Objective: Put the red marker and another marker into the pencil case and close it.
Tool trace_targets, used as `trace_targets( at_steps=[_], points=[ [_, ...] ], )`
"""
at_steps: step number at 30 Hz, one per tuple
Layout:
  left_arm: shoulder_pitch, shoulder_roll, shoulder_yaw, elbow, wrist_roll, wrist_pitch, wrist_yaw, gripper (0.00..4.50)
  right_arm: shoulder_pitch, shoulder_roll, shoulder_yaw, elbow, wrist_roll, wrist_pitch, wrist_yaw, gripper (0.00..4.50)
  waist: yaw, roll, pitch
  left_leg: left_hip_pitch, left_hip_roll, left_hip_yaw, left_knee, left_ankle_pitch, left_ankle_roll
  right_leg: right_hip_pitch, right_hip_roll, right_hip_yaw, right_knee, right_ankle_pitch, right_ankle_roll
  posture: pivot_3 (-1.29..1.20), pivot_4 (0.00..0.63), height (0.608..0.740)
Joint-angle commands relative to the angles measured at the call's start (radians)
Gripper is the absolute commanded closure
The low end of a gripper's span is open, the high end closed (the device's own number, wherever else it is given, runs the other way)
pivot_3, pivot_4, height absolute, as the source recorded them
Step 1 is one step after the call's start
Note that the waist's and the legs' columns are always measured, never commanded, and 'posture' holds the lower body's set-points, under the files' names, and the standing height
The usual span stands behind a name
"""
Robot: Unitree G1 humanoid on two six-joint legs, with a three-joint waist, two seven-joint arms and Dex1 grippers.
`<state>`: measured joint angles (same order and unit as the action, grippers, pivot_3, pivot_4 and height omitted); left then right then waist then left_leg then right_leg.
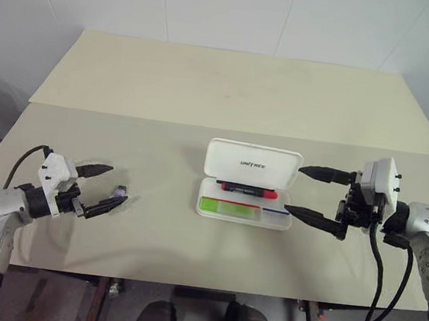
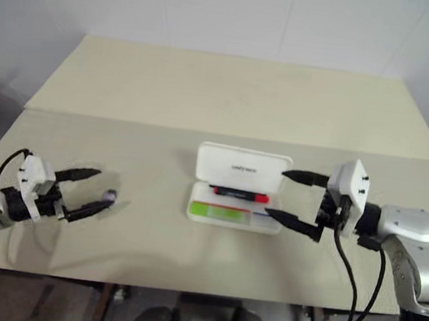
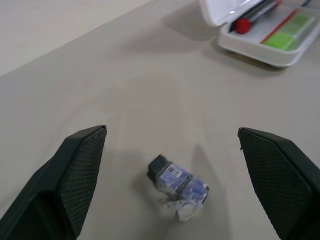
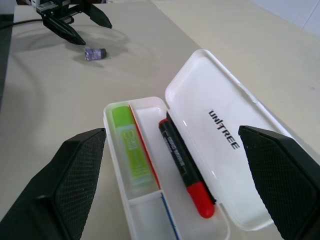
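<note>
With both markers already lying in the pencil case (image 1: 245, 207), the red marker (image 1: 247, 189) nearest the raised lid and the green highlighter (image 1: 229, 206) beside it, the left gripper should still pick up the small blue object before closing; then the right gripper (image 1: 320, 194), spread empty beside the case, should push the "UNITREE" lid down evenly. The left gripper (image 1: 102, 189) hangs spread, well away from the case.

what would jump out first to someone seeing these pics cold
The open white pencil case mid-table draws the eye first, lid up, with the red marker and the green highlighter lying inside in separate compartments. An open pincer flanks it on each side: the right pincer close by the case, the left pincer far off beside a small crumpled blue object.
</note>
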<state>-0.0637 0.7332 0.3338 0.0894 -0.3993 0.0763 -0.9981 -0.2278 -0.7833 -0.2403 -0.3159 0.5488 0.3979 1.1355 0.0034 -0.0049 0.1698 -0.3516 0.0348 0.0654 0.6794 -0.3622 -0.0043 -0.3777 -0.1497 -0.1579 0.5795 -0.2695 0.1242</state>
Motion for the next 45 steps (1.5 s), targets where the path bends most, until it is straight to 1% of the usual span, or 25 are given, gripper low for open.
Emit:
trace_targets(
  at_steps=[1,7,12,19,22,26,27,32,33,37,39,42,44,45],
  points=[
    [0.04,-0.041,0.019,0.017,0.022,-0.035,0.066,0.0,-0.024,-0.019,0.007,-0.024,0.002,-0.018,-0.007,0.02,-0.002,0.0,0.0,0.0,0.0,0.0,0.0,0.0,0.0,0.0,0.0,0.0,0.0,0.0,0.0,0.0,0.15,0.74],
    [0.098,-0.117,-0.001,-0.017,0.046,-0.021,0.166,0.0,-0.019,-0.017,0.019,-0.046,0.012,-0.013,-0.026,0.02,-0.001,0.0,0.0,0.0,0.0,0.0,-0.001,0.0,0.0,0.0,0.0,0.0,0.0,0.0,0.0,0.0,0.15,0.74],
    [0.145,-0.234,-0.001,-0.087,0.056,0.014,0.326,0.0,-0.006,-0.026,0.008,-0.05,0.02,-0.015,-0.024,0.02,0.005,0.0,-0.001,0.0,0.0,0.0,0.0,0.0,0.0,0.001,-0.001,0.0,0.0,0.0,0.0,0.0,0.15,0.74],
    [0.164,-0.307,-0.045,-0.133,0.08,0.038,0.423,0.0,-0.019,-0.024,0.021,-0.049,0.024,-0.015,-0.027,0.02,0.02,0.002,-0.002,0.001,0.0,0.0,0.001,0.0,0.0,0.001,-0.001,0.001,0.0,0.0,0.0,0.0,0.15,0.74],
    [0.172,-0.327,-0.061,-0.164,0.081,0.066,0.45,0.57,-0.022,-0.024,0.025,-0.048,0.025,-0.015,-0.026,0.0,0.023,0.002,-0.002,0.001,-0.001,0.0,0.001,0.0,0.001,0.001,-0.001,0.0,0.0,0.0,0.0,0.0,0.15,0.74],
    [0.178,-0.329,-0.079,-0.185,0.088,0.087,0.463,1.91,-0.028,-0.026,0.028,-0.043,0.025,-0.015,-0.024,0.0,0.025,0.004,-0.003,0.001,-0.001,0.0,0.001,-0.001,0.001,0.001,-0.002,0.0,-0.001,0.0,0.0,0.0,0.15,0.74],
    [0.177,-0.33,-0.079,-0.185,0.085,0.09,0.466,2.31,-0.03,-0.026,0.029,-0.043,0.026,-0.015,-0.024,0.0,0.025,0.005,-0.003,0.001,-0.002,0.0,0.001,-0.001,0.001,0.002,-0.002,0.0,-0.001,0.0,0.0,0.0,0.15,0.74],
    [0.16,-0.327,-0.082,-0.186,0.084,0.101,0.47,4.04,-0.039,-0.027,0.033,-0.044,0.027,-0.012,-0.02,0.0,0.025,0.005,-0.004,0.001,-0.001,0.0,0.001,-0.001,0.001,0.002,-0.001,0.0,-0.002,0.0,0.0,0.0,0.15,0.74],
    [0.15,-0.333,-0.077,-0.188,0.07,0.093,0.463,4.14,-0.041,-0.027,0.033,-0.044,0.027,-0.012,-0.02,0.0,0.025,0.005,-0.004,0.001,-0.001,0.0,0.001,-0.001,0.001,0.002,-0.001,0.0,-0.002,0.0,0.0,0.0,0.15,0.74],
    [0.104,-0.34,-0.068,-0.212,0.012,0.081,0.421,4.14,-0.04,-0.026,0.037,-0.043,0.024,-0.013,-0.02,0.0,0.027,0.005,-0.004,0.0,-0.001,0.0,0.001,-0.001,0.001,0.002,-0.001,0.0,-0.003,0.0,0.0,0.0,0.15,0.74],
    [0.078,-0.327,-0.07,-0.231,-0.017,0.087,0.385,4.14,-0.038,-0.024,0.039,-0.042,0.022,-0.015,-0.02,0.0,0.026,0.004,-0.004,-0.001,-0.001,-0.001,0.002,-0.001,0.001,0.002,-0.001,0.0,-0.003,0.0,0.0,0.0,0.15,0.74],
    [0.027,-0.257,-0.095,-0.257,-0.049,0.098,0.273,4.14,-0.031,-0.025,0.036,-0.037,0.021,-0.019,-0.017,0.0,0.021,0.004,-0.004,-0.001,-0.001,0.0,0.001,0.0,0.001,0.002,0.0,-0.001,-0.003,0.0,0.0,0.0,0.15,0.74],
    [0.002,-0.227,-0.094,-0.253,-0.062,0.104,0.24,4.14,-0.028,-0.026,0.034,-0.034,0.019,-0.021,-0.016,0.0,0.02,0.004,-0.004,-0.001,0.0,0.0,0.001,0.0,0.001,0.001,0.0,-0.001,-0.003,0.0,0.0,0.0,0.15,0.74],
    [-0.023,-0.196,-0.094,-0.247,-0.071,0.108,0.206,4.14,-0.021,-0.028,0.03,-0.032,0.019,-0.023,-0.014,0.0,0.02,0.004,-0.004,-0.001,0.0,0.0,0.001,0.0,0.001,0.001,0.0,-0.001,-0.003,0.0,0.0,0.0,0.15,0.74]
  ],
)
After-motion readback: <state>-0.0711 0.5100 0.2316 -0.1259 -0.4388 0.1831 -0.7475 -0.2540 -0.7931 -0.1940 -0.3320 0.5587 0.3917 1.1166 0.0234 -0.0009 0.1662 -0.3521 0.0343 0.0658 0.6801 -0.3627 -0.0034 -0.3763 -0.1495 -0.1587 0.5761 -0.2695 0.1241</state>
